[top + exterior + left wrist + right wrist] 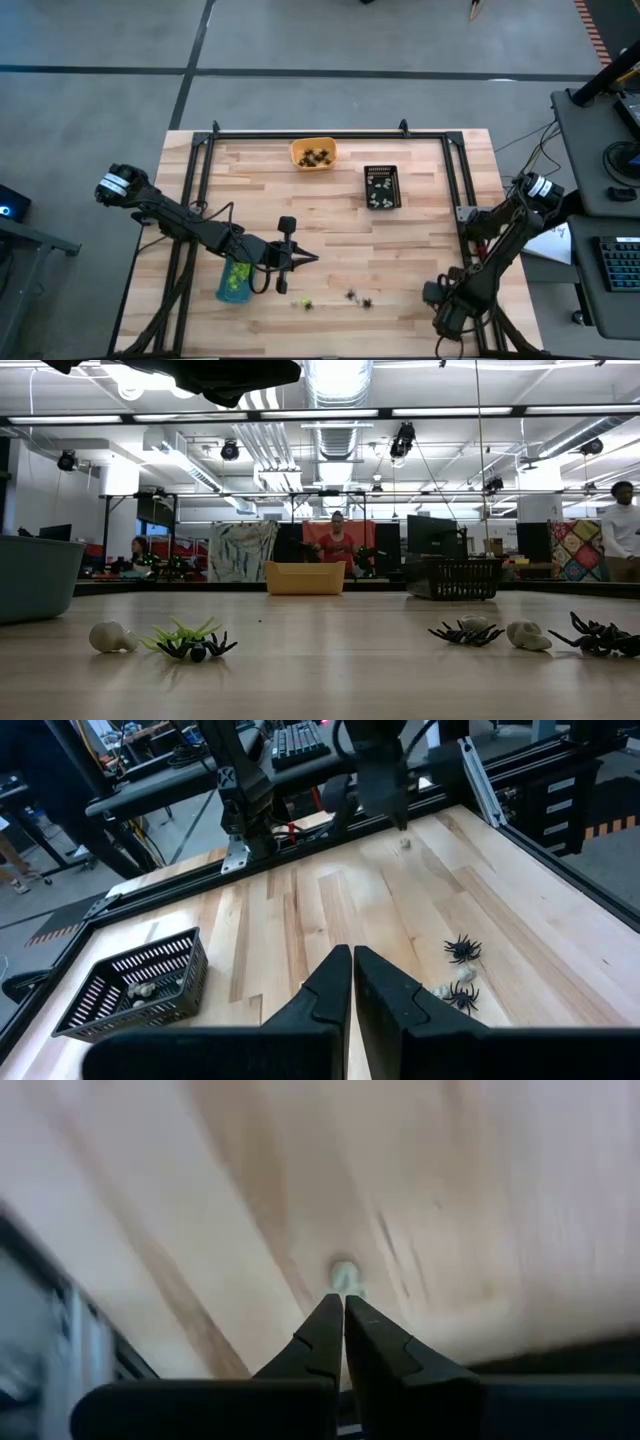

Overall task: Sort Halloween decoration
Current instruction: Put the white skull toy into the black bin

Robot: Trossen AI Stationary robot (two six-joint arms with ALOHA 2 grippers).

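Right jaws (pixel 345 1312) closed, tips at a whitish trinket (pixel 344 1273); left jaws (pixel 353 960) closed, holding nothing.

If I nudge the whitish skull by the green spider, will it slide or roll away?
The skull looks rounded and smooth, so it would probably roll or skid rather than stay put. It seems tiny beside the blue tray, likely very light. A pinch across its curve may squirt it out; the green spider lying close beside it could snag.

Black spiders (pixel 465 632), whitish skulls (pixel 527 636), lime-green spider (pixel 185 631), scattered loose on tabletop
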